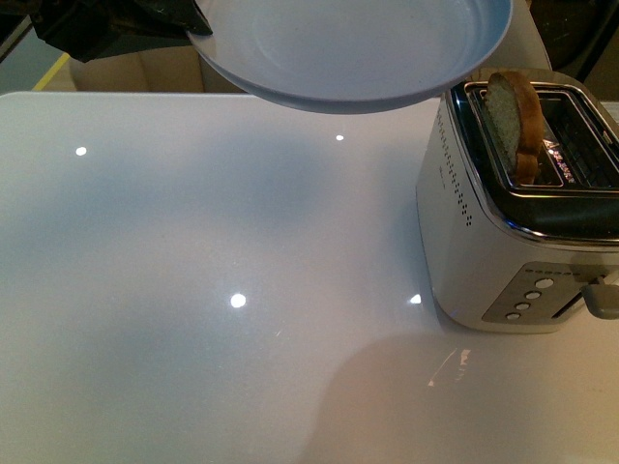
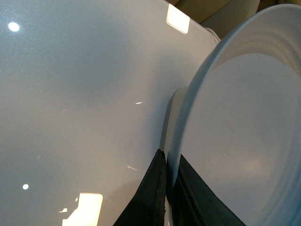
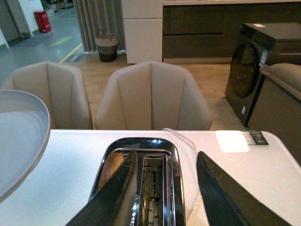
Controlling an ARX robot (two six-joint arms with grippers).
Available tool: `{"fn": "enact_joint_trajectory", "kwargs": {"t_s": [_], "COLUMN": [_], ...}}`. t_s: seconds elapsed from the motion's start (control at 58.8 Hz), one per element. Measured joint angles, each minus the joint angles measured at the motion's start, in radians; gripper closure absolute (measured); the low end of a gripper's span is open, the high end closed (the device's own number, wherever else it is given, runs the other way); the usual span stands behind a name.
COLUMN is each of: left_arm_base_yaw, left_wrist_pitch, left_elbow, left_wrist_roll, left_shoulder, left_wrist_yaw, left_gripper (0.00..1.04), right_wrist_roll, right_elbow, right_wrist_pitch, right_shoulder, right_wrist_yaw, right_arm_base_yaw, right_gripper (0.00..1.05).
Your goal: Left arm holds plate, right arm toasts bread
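My left gripper [image 1: 164,14] is shut on the rim of the pale blue-white plate [image 1: 353,48] and holds it in the air above the table's far side, just left of the toaster [image 1: 517,222]. In the left wrist view the black fingers [image 2: 150,197] pinch the plate's rim [image 2: 235,127]. A slice of brown bread [image 1: 513,121] stands upright in the toaster's left slot, sticking out above it. My right gripper [image 3: 165,162] is open and empty above the toaster's top [image 3: 141,179]; the bread [image 3: 110,167] shows beside one finger. The plate's edge [image 3: 21,136] is in that view too.
The white glossy table [image 1: 213,290] carries the silver toaster at the right, with buttons and a lever [image 1: 604,295] on its front. Beige chairs [image 3: 150,96] stand beyond the table's far edge. A dark appliance [image 3: 263,66] stands further back.
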Motion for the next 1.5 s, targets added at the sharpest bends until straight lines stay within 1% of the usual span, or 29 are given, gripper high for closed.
{"fn": "enact_joint_trajectory", "kwargs": {"t_s": [0.051, 0.102, 0.17, 0.221, 0.647, 0.987, 1.123, 1.498], "left_arm_base_yaw": [0.000, 0.000, 0.000, 0.000, 0.000, 0.000, 0.000, 0.000], "left_wrist_pitch": [0.000, 0.000, 0.000, 0.000, 0.000, 0.000, 0.000, 0.000], "left_elbow": [0.000, 0.000, 0.000, 0.000, 0.000, 0.000, 0.000, 0.000], "left_wrist_roll": [0.000, 0.000, 0.000, 0.000, 0.000, 0.000, 0.000, 0.000], "left_shoulder": [0.000, 0.000, 0.000, 0.000, 0.000, 0.000, 0.000, 0.000], "left_wrist_yaw": [0.000, 0.000, 0.000, -0.001, 0.000, 0.000, 0.000, 0.000], "left_gripper": [1.02, 1.02, 1.02, 1.02, 1.02, 1.02, 1.02, 1.02], "right_wrist_roll": [0.000, 0.000, 0.000, -0.002, -0.002, -0.002, -0.002, -0.002], "right_elbow": [-0.022, -0.049, -0.076, -0.102, -0.212, -0.252, -0.270, -0.270], "right_wrist_pitch": [0.002, 0.002, 0.002, 0.001, -0.078, -0.172, -0.161, -0.286], "right_shoulder": [-0.019, -0.045, -0.073, -0.100, -0.290, -0.424, -0.455, -0.584], "right_wrist_yaw": [-0.007, -0.065, -0.075, -0.076, -0.081, -0.081, -0.081, -0.080], "right_arm_base_yaw": [-0.006, -0.043, -0.071, -0.082, -0.083, -0.083, -0.083, -0.083], "right_gripper": [0.83, 0.92, 1.02, 1.03, 1.03, 1.03, 1.03, 1.03]}}
